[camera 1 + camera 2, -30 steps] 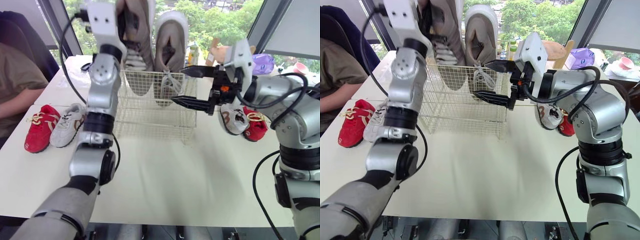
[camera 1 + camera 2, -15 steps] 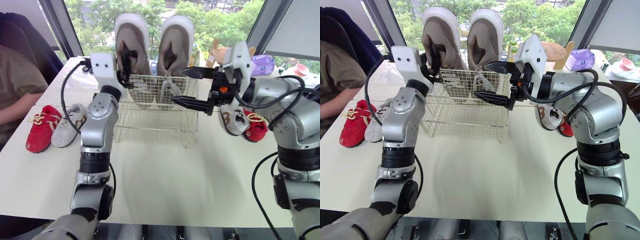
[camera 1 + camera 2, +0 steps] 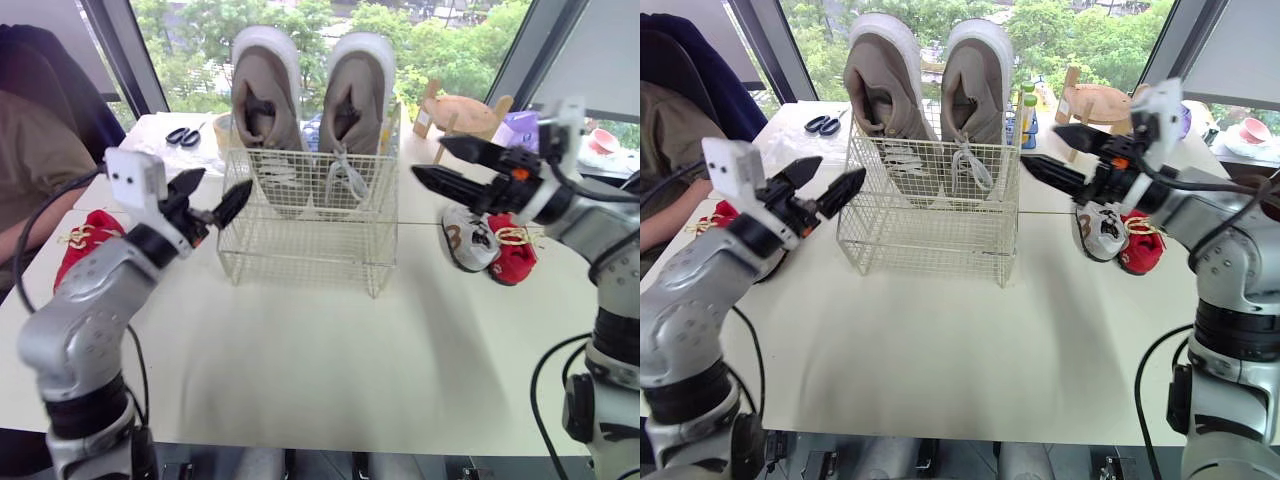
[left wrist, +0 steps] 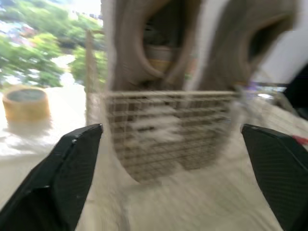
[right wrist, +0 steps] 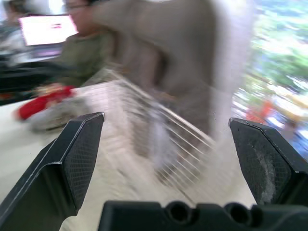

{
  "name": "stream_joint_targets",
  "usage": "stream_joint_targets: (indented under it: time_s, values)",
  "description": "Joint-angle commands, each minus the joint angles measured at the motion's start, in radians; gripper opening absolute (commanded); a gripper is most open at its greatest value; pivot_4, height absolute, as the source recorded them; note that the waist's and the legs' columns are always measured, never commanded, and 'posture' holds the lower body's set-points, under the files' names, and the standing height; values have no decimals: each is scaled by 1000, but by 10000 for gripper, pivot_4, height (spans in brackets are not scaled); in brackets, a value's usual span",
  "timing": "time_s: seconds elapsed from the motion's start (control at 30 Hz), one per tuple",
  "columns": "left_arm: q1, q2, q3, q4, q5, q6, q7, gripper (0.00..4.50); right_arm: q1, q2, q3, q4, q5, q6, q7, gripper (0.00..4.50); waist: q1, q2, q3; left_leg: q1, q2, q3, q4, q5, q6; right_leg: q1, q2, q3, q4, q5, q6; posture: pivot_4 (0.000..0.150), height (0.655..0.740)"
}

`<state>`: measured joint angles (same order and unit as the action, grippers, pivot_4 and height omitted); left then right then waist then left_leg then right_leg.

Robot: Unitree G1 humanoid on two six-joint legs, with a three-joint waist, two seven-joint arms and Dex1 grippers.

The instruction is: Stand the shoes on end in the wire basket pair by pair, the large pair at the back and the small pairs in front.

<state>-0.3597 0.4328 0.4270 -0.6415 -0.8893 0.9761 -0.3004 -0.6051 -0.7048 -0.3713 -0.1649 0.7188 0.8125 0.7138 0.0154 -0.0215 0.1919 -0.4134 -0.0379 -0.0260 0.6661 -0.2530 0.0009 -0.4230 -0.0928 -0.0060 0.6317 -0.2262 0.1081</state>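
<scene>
The wire basket (image 3: 310,235) stands mid-table. Two large beige shoes, left one (image 3: 265,95) and right one (image 3: 358,95), stand on end side by side in its back part, soles to the rear. My left gripper (image 3: 226,180) hovers open just left of the basket, holding nothing; its wrist view faces the basket (image 4: 168,130) and both shoes. My right gripper (image 3: 427,155) hangs open and empty to the basket's right. A small red shoe (image 3: 85,245) lies at the left, partly behind my left arm. A small white shoe (image 3: 465,240) and a small red shoe (image 3: 515,250) lie at the right.
A person (image 3: 30,160) sits at the table's left side. Scissors (image 3: 180,135) lie behind the basket on the left, with a tape roll (image 4: 26,101) nearby. A wooden toy (image 3: 465,110) and a purple box (image 3: 520,125) stand at the back right.
My left gripper let go of the left large shoe, opened, and dropped back to the left of the basket. My right arm pulled away to the right. Both large shoes stay standing in the basket.
</scene>
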Motion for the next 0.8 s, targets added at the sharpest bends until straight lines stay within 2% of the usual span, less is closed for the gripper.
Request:
stream_joint_targets:
  time_s: [0.03,0.2,0.33,0.5,0.8]
  values:
    - [97,-2,-37,-110,-180,46,2,44780,83,27,-92,77,-113,-136,-138,45000,-2,0,0,3,0,1,0,-1,1,3,0,0,-1,0,0,1500,7400]
    - [208,-6,-132,-163,-275,34,27,44780,231,97,-40,80,-233,-257,-230,45000,-5,3,-2,4,1,2,-1,-1,1,3,1,1,0,0,0,1500,7400]
    - [270,-5,-219,-188,-249,-7,40,44780,327,144,31,99,-328,-361,-254,45000,-7,10,-6,5,1,4,-2,-1,1,3,2,3,0,0,-1,1500,7400]
    - [268,10,-272,-155,-186,-65,31,44780,310,180,94,228,-449,-491,-324,45000,-6,11,-6,7,2,6,-1,-1,2,4,4,4,-1,-2,-4,1500,7400]
    - [244,37,-313,-113,-95,-127,27,44780,272,220,123,410,-511,-611,-362,45000,-3,11,-7,7,2,5,-1,-1,2,5,4,4,-1,-2,-4,1500,7400]
